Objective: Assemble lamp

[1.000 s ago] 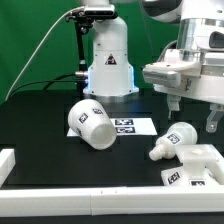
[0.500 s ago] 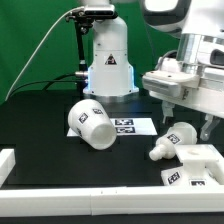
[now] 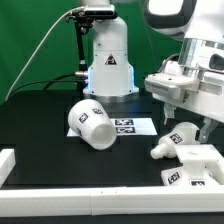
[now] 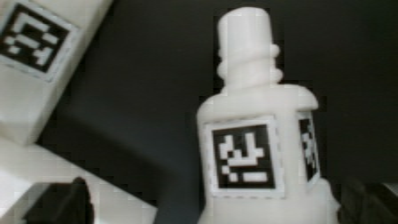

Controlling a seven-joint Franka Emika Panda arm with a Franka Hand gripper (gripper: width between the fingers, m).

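Exterior view shows the gripper with its jaws apart, hovering just above the bulb, which lies beside the base.

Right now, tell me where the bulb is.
At the exterior view's right, the bulb lies on the black table beside the base, just below the open hand.

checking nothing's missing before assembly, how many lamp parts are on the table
3. The shade lies on its side beside the marker board, the bulb lies below the open jaws at the exterior view's right, the base next to it, nearer the camera. None seems hidden.
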